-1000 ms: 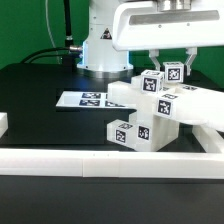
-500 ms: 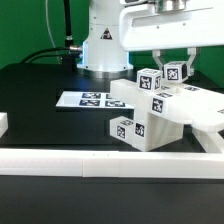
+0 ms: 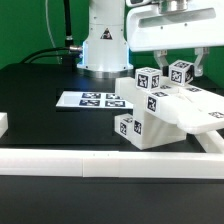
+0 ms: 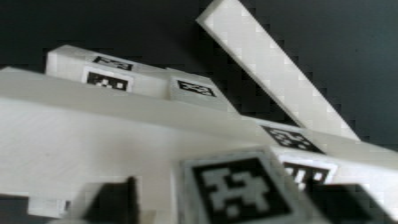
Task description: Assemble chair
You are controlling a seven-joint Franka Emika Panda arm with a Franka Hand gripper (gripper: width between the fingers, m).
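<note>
The chair (image 3: 165,112) is a partly joined blocky white body with black-and-white tags, lying tilted on the black table at the exterior view's right. My gripper (image 3: 183,64) comes down from above and is opening around a small tagged block (image 3: 184,73) sticking up from the chair's top. A second tagged block (image 3: 148,79) stands beside it. In the wrist view the first block (image 4: 240,185) sits between my dark fingers (image 4: 111,200), with my gripper (image 4: 237,203) over the chair body (image 4: 107,120) and a long white bar (image 4: 267,70).
The marker board (image 3: 88,100) lies flat on the table to the exterior view's left of the chair. A long plain white border rail (image 3: 100,164) runs along the front, with a short white piece (image 3: 3,124) at the left edge. The robot base (image 3: 100,45) stands behind.
My gripper has turned almost in place with the block. The chair body has shifted and turned with it, away from the marker board.
</note>
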